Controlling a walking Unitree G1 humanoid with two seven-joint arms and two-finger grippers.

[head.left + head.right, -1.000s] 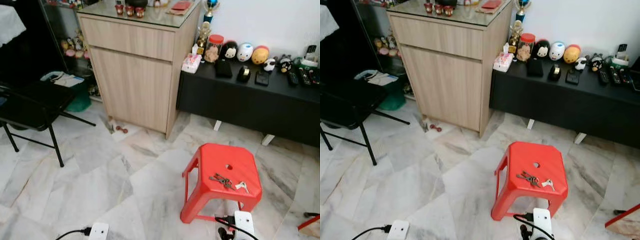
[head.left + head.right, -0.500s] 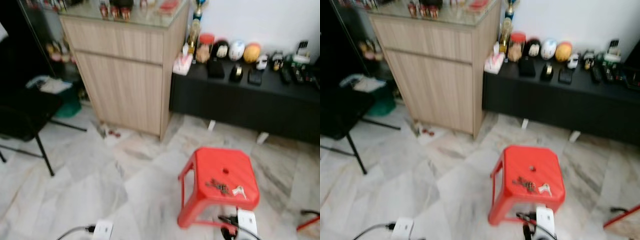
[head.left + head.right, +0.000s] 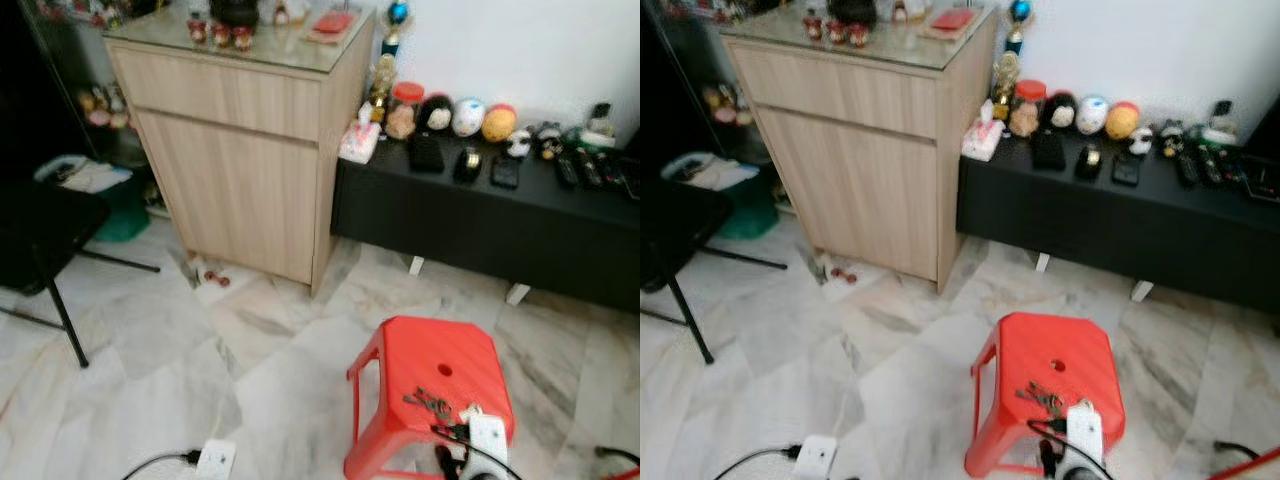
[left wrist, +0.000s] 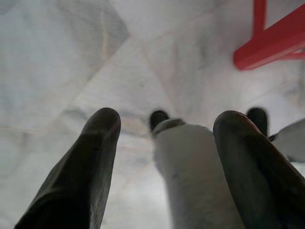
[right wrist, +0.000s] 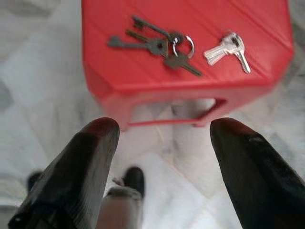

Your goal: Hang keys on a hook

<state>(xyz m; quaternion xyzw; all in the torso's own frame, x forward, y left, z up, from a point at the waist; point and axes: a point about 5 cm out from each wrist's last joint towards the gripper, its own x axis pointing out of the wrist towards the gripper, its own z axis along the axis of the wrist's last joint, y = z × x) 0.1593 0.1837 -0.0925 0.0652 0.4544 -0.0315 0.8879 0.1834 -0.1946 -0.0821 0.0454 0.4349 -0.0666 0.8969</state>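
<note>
A bunch of dark keys (image 5: 157, 44) on a ring lies on the red plastic stool (image 3: 440, 365), with a pair of silver keys (image 5: 229, 47) beside it. In the eye views the keys (image 3: 430, 405) sit near the stool's front edge. My right gripper (image 5: 164, 126) hangs open just in front of and above that edge, nothing between its fingers; its white wrist (image 3: 487, 437) overlaps the stool's front. My left gripper (image 4: 169, 119) is open over the marble floor beside the stool's leg (image 4: 267, 43), its wrist (image 3: 215, 458) low at the left.
A light wooden cabinet (image 3: 240, 150) stands at the back left. A low black bench (image 3: 500, 220) with toys and remotes runs along the white wall. A black folding chair (image 3: 40, 250) is at the far left. Marble floor (image 3: 200, 350) lies open between them.
The camera has shifted, so the stool sits lower and nearer in view. My right wrist now overlaps the stool's front edge beside the keys. The keys have not moved on the stool.
</note>
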